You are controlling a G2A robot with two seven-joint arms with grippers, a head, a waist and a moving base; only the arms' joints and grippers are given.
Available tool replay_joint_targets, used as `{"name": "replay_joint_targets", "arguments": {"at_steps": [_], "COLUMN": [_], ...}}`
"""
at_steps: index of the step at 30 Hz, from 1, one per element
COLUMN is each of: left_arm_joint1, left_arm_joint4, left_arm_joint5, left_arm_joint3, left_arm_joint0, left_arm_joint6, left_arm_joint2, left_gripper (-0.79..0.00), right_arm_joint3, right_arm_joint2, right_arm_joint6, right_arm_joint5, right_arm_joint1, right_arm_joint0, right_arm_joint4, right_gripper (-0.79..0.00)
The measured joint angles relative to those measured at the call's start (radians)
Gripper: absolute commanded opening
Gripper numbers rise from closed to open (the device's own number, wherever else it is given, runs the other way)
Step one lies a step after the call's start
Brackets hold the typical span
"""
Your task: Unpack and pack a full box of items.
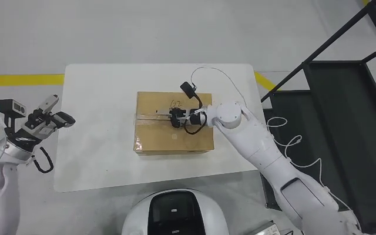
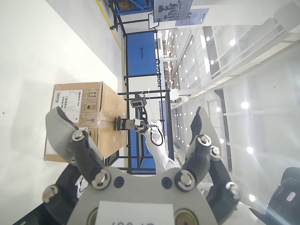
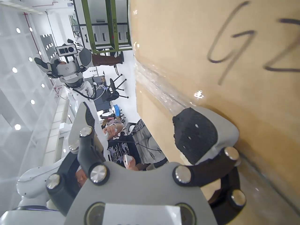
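A closed cardboard box (image 1: pixel 173 126) stands in the middle of the white table (image 1: pixel 100 117), its top seam sealed with clear tape (image 3: pixel 159 87) and marked with handwriting. My right gripper (image 1: pixel 175 119) lies low over the box top at the seam. It is open: one black-padded finger (image 3: pixel 196 134) rests against the cardboard, the other finger (image 3: pixel 82 118) stands off in the air. The box (image 3: pixel 211 36) looms close beside it. My left gripper (image 1: pixel 61 120) hangs open and empty beyond the table's left edge, facing the box's labelled side (image 2: pixel 77 108), with the right gripper (image 2: pixel 118 124) seen on top of the box.
A black metal stair frame (image 1: pixel 329 100) stands just right of the table, with a white cable (image 1: pixel 288 141) trailing over it. A yellow floor line (image 1: pixel 29 79) runs behind. Bare tabletop surrounds the box on all sides.
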Motion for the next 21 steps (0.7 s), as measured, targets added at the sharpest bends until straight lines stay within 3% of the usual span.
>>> {"name": "replay_joint_targets", "arguments": {"at_steps": [13,21], "left_arm_joint1": [-0.005,-0.005], "left_arm_joint4": [0.014,0.017], "left_arm_joint5": [-0.018,-0.029], "left_arm_joint3": [-0.018,-0.022], "left_arm_joint0": [-0.006,0.006], "left_arm_joint6": [0.022,0.03], "left_arm_joint2": [0.091,0.097], "left_gripper": [0.0,0.0], "right_arm_joint3": [-0.151,-0.215], "right_arm_joint2": [0.297,0.45], "right_arm_joint6": [0.068,0.08], "right_arm_joint5": [0.009,-0.047], "right_arm_joint1": [0.096,0.128], "right_arm_joint0": [-0.223,-0.356], "right_arm_joint4": [-0.031,0.048], "right_gripper": [0.0,0.0]}}
